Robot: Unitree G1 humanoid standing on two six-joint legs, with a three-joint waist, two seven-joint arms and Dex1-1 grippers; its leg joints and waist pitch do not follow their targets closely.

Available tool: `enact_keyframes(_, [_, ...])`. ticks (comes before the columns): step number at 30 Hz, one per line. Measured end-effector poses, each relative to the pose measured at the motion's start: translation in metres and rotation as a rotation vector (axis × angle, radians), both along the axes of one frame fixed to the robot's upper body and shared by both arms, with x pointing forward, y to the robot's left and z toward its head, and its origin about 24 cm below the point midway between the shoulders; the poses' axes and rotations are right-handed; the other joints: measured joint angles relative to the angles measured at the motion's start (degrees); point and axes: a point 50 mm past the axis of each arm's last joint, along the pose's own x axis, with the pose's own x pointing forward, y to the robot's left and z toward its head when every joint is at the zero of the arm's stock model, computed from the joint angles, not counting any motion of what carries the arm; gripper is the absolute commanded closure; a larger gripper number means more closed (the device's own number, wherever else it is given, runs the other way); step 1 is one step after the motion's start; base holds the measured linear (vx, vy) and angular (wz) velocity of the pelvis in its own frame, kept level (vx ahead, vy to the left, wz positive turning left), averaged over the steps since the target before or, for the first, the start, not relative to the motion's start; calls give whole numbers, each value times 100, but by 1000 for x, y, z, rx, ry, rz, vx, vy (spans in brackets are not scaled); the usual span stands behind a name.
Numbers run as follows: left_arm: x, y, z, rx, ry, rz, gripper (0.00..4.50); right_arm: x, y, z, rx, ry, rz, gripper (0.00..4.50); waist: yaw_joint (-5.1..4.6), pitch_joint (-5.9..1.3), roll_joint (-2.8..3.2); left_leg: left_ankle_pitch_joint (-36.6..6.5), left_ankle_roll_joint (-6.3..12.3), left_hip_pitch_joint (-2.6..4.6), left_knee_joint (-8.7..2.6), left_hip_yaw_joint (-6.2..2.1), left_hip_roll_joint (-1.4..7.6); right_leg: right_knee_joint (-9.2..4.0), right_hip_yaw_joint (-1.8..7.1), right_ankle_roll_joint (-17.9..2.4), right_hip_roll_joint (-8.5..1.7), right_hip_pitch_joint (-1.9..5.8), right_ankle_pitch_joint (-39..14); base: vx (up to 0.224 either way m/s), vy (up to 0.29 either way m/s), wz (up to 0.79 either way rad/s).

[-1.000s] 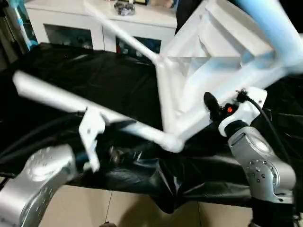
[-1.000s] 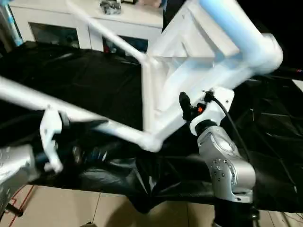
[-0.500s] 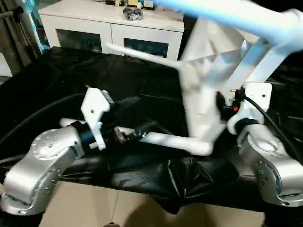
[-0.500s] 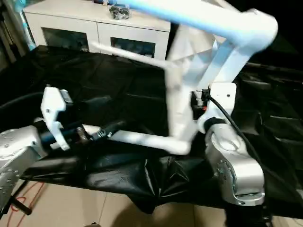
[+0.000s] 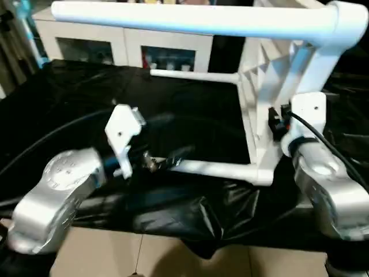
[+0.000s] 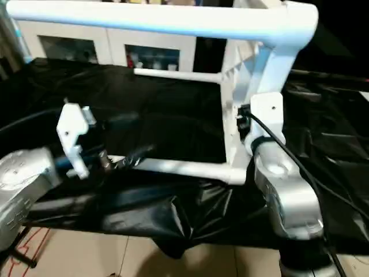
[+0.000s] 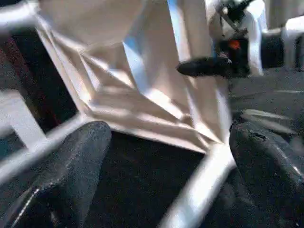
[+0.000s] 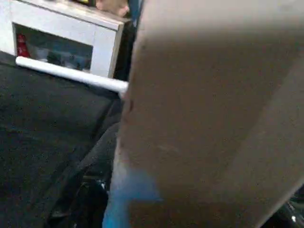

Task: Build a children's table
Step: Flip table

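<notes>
Head views: the children's table [image 5: 271, 75] stands on edge over the black sheet [image 5: 173, 109], legs pointing left. The right hand [image 5: 277, 124] grips its top.

Left wrist view: the left hand [image 7: 166, 166] gapes wide beside the lower leg [image 7: 199, 190].

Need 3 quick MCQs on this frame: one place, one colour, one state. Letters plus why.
1. The legs fitted to the tabletop point toward:
A. the robot's right
B. the robot's left
C. straight up

2. The sheet over the work surface is:
A. white
B. red
C. black

3. The left hand is:
A. open
B. shut on a leg
C. shut on the tabletop

Key:
1 B: the tabletop stands on edge at the right hand, and the legs, such as the near leg, run level to the robot's left.
2 C: the sheet is black.
3 A: the left hand has its fingers wide apart, either side of the near leg.
</notes>
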Motion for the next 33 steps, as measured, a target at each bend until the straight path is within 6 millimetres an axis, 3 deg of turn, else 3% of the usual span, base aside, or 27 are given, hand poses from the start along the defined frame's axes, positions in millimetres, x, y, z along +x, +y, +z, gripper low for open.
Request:
enact_keyframes(3, [5, -5, 6, 50, -148, 1, 0, 7, 4, -16, -27, 22, 52, 164, -78, 5, -27, 0, 0, -16, 0, -10, 1, 0, -9, 0, 0, -18, 11, 0, 0, 0])
enact_keyframes(5, [9, -8, 5, 106, -246, 26, 0, 8, 6, -27, -16, 42, 79, 133, -111, 18, -24, 0, 0, -67, 1, -10, 1, 3, -8, -6, 0, -68, 30, 0, 0, 0])
enact_keyframes(8, [17, -5, 5, 145, -358, 112, 0, 4, 7, -30, -4, 18, 106, 113, -124, 20, -22, 6, 13, -124, 2, -9, 12, 5, -21, -50, 10, -120, 52, 0, 0, 0])
enact_keyframes(15, [16, -10, 16, 143, -539, 131, 0, -4, 9, -34, 4, -73, 106, 55, -105, 31, -7, -6, 30, -131, -1, -10, 21, -6, -41, -76, 9, -120, 29, 0, 0, 0])
enact_keyframes(23, [12, -3, 27, 199, -778, 199, 0, -19, 4, -38, 5, -184, 81, 55, -107, 55, 32, -5, 33, -113, 4, -10, 29, 6, -42, -74, 10, -110, 34, 0, 0, 0])
enact_keyframes(28, [12, 5, 74, 205, -1129, 347, 0, -19, 4, -29, 10, -266, 63, 55, -107, 61, 47, -1, 28, -116, 11, -9, 32, 4, -45, -73, 10, -106, 42, 0, 0, 0])
enact_keyframes(33, [11, 6, 76, 298, -1249, 364, 0, -18, 8, -22, 13, -318, 92, 55, -104, 61, 56, -2, 30, -121, 10, -8, 35, 5, -49, -74, 10, -110, 40, 0, 0, 0])
